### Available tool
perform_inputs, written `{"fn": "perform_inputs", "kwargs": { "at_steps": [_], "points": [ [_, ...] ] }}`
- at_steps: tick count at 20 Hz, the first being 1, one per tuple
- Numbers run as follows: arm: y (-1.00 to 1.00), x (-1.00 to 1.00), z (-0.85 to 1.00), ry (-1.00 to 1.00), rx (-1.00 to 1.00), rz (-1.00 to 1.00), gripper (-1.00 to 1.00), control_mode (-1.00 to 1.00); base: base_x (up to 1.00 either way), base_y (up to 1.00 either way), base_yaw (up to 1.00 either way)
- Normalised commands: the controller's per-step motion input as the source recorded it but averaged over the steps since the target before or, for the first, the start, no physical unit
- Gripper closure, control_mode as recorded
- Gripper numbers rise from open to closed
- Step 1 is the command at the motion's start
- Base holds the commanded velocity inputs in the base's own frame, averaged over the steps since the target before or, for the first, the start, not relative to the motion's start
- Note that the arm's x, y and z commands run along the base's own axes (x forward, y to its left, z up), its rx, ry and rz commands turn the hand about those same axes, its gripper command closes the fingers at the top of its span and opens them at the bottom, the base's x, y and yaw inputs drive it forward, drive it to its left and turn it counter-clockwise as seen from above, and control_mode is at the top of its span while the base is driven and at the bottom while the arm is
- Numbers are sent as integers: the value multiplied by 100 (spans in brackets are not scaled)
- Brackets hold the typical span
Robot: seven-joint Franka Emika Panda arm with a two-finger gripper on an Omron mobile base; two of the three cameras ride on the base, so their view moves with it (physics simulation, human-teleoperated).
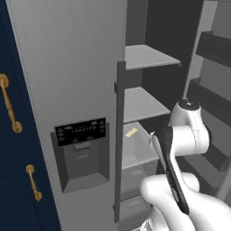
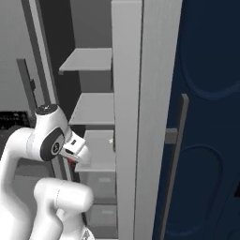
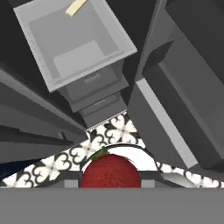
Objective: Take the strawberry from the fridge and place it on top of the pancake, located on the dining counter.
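The strawberry, red with a green tip, sits right at the bottom middle of the hand view, and my gripper is shut on it. In the right base view a speck of red strawberry shows under the hand, just in front of the fridge's middle shelves. The grey fridge stands with its right door open and its left door, with the black dispenser panel, closed. The hand looks down onto a grey fridge bin. The pancake and the dining counter are out of view.
Navy cupboards with gold handles flank the fridge on the left, and a navy panel on the right. The open door with its dark racks stands right of the arm. A pale stick lies in the bin. Patterned floor tiles lie below.
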Motion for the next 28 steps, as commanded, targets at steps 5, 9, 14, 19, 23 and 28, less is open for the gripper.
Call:
{"fn": "perform_inputs", "kwargs": {
  "at_steps": [5,9,14,19,23,28],
  "points": [
    [0,0,0,0,0,0,100,100,-100,12,-19],
    [0,0,0,0,0,0,100,100,-100,0,-31],
    [0,0,0,0,0,0,100,100,-82,-30,-55],
    [0,0,0,0,0,0,100,100,-10,-74,-74],
    [0,0,0,0,0,0,100,100,0,-75,-82],
    [0,0,0,0,0,0,100,100,0,-84,-77]
  ]
}}
